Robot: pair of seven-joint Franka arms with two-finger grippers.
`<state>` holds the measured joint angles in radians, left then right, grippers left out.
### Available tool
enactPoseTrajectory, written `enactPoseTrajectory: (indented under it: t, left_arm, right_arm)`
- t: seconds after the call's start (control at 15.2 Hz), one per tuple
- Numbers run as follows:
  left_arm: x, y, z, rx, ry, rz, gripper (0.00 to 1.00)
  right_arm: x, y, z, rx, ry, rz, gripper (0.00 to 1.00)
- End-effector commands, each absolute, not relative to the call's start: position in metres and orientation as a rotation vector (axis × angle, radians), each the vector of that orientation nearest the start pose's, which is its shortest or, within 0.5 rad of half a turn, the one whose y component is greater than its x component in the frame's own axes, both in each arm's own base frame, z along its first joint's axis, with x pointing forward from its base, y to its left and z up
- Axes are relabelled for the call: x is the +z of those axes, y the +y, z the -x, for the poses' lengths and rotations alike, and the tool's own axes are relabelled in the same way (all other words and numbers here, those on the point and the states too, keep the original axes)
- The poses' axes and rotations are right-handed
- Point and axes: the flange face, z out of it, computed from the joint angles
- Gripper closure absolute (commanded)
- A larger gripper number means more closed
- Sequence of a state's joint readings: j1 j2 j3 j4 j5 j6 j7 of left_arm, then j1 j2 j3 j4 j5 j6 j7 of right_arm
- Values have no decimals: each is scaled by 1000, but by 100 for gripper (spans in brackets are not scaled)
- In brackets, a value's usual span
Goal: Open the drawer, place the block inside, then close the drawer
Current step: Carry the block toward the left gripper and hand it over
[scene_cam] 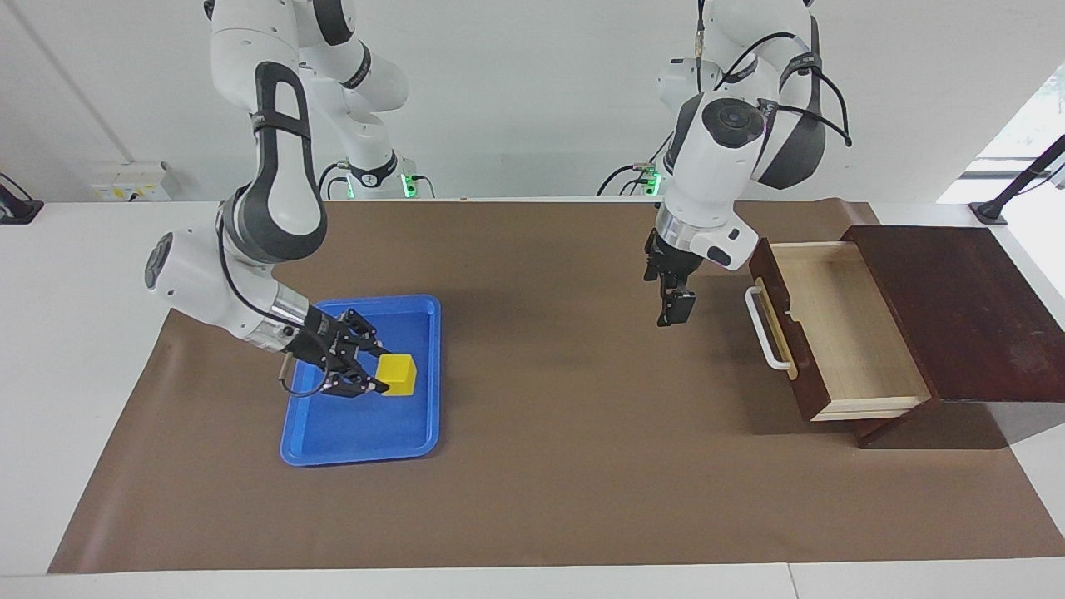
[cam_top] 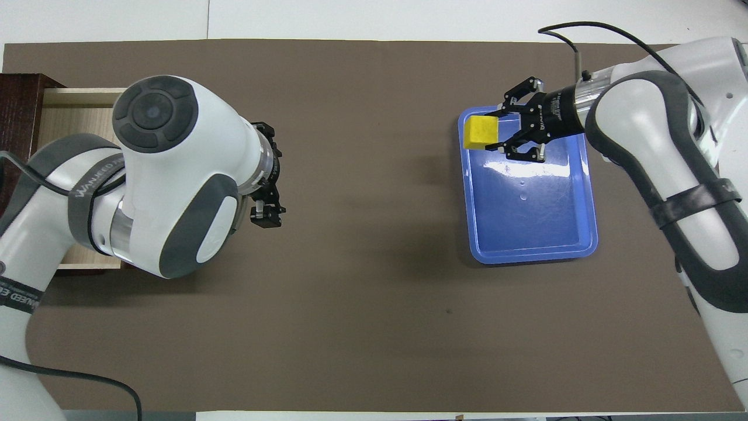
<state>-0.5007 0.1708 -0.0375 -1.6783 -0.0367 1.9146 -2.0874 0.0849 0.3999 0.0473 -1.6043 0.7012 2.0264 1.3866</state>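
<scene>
R fingers (scene_cam: 376,384): clamping the block (scene_cam: 398,374) from two sides, tips pressing on its faces; outer links splaying out to the sides.
Block: small yellow cube, sitting betw the R fingertips, riding up in the air over the blue tray (scene_cam: 412,433), not touching the tray floor as far as the facing view is showing; in the overhead view it's covering the tray corner farthest from the robots, on the side facing the drawer.
R gripper (cam_top: 498,133): pointing sideways toward the L arm's end of the table, wrist sloping down from the R arm; a thin black cable is looping off the wrist.
Tray: lying flat on the brown mat (scene_cam: 541,466) under the R gripper, nothing else showing inside it.
L fingers (scene_cam: 674,306): hanging tips-down, standing wide, gripping nothing.
L gripper (cam_top: 266,215): hovering over bare mat just beside the drawer front, apart from the white bar handle (scene_cam: 761,329); the arm is moving toward the tray side.
Drawer (scene_cam: 840,333): sitting pulled well out of the dark wooden box (scene_cam: 957,308), pale inside showing, nothing visible in it; handle facing the L fingers.
Box: sitting at the L arm's end of the table, well apart from block + tray.
</scene>
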Motion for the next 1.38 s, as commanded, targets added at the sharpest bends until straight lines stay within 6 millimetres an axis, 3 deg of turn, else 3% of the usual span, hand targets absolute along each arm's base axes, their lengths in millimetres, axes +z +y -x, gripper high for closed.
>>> enactPoseTrajectory:
  t: [0.0,0.13,0.39,0.46,0.59,0.72,0.79,0.98,1.31]
  left_arm:
    - [510,-358,-554,86,-2308,2246,0]
    - [507,-370,-564,86,-2345,2241,0]
    - [471,-400,-558,84,-2291,2246,0]
    - [464,-402,-562,82,-2298,2245,0]
    - [461,-406,-570,82,-2350,2249,0]
    - [445,-428,-567,80,-2316,2266,0]
    - [448,-431,-571,79,-2331,2271,0]
    - [451,-430,-577,73,-2392,2246,0]
    - [451,-429,-583,60,-2425,2262,0]
  right_arm:
    - [418,178,-675,586,1852,1796,100]
    - [419,211,-668,581,1847,1803,100]
    - [422,252,-655,598,1817,1835,100]
    - [422,253,-654,600,1833,1822,100]
    - [423,275,-646,623,1831,1832,100]
    - [424,282,-643,632,1842,1820,100]
    - [424,283,-643,635,1849,1815,100]
    - [425,294,-638,644,1849,1821,100]
    - [431,295,-638,644,1843,1817,100]
